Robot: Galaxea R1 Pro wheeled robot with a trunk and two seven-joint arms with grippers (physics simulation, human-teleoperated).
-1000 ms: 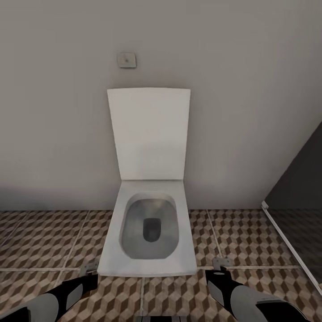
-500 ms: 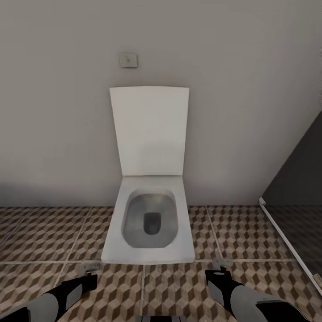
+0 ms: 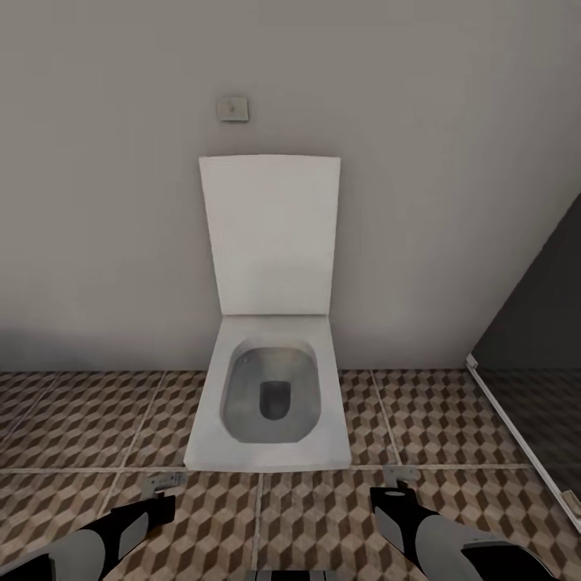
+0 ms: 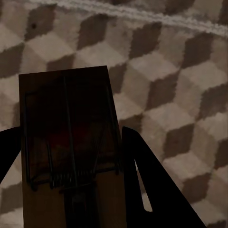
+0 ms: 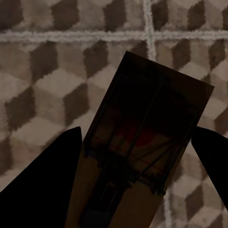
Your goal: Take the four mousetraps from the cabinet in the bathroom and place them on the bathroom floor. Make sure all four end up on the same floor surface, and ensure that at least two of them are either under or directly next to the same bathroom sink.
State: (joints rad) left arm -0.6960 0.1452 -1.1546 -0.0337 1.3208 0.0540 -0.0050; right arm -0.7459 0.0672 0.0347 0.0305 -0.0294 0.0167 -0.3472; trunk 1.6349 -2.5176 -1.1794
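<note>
- A plain grey wall [image 3: 452,161] filled the upper part of the head view, with a small square plate [image 3: 231,108] set above the toilet.
- The bathroom floor [image 3: 81,420], tiled in a brown, beige and white cube pattern, ran along the wall's foot.
- A white toilet [image 3: 270,387] stood centred against the wall, lid raised; a dark glass panel [image 3: 541,355] stood at the right.
- Both forearms showed at the head view's lower edge.
- The left wrist view showed the left gripper [image 4: 71,156] clamped on a mousetrap [image 4: 69,137], above the tiles.
- The right wrist view showed the right gripper [image 5: 137,156] closed on a second mousetrap [image 5: 147,142], likewise over the floor.
</note>
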